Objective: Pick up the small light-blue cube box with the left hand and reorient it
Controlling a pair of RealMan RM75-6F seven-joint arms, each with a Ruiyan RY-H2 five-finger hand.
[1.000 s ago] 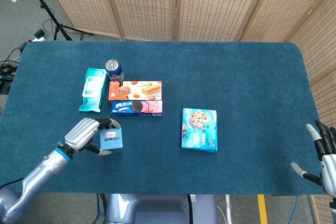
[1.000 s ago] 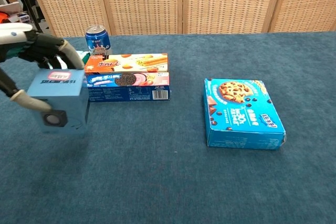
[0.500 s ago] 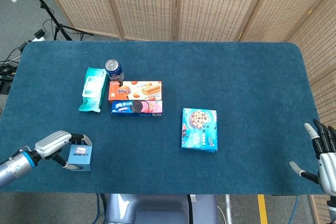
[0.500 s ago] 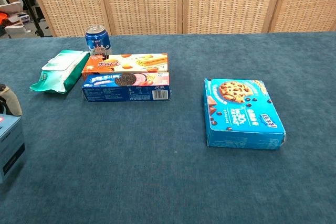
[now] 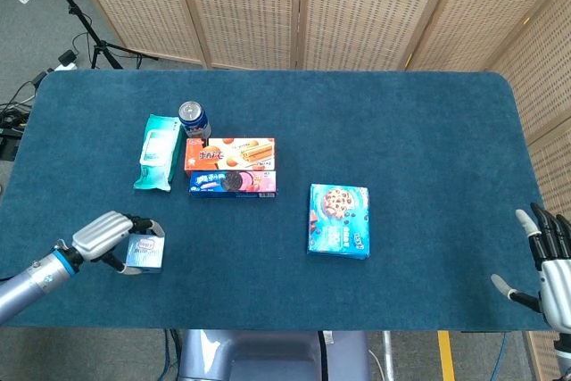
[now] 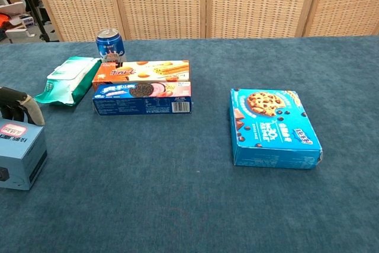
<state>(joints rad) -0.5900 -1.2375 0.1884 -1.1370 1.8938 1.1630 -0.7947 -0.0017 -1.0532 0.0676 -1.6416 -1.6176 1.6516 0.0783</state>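
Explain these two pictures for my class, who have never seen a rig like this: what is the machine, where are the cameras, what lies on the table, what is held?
It is a robot with two arms ending in humanlike hands. The head view looks down from above; the chest view looks across the table from lower down. The left hand grips a small light-blue cube box near the front left edge. The right hand holds nothing, fingers apart, at the far right. Also lying there: a green packet, a blue can, an orange biscuit box, a blue biscuit box and a cookie box.
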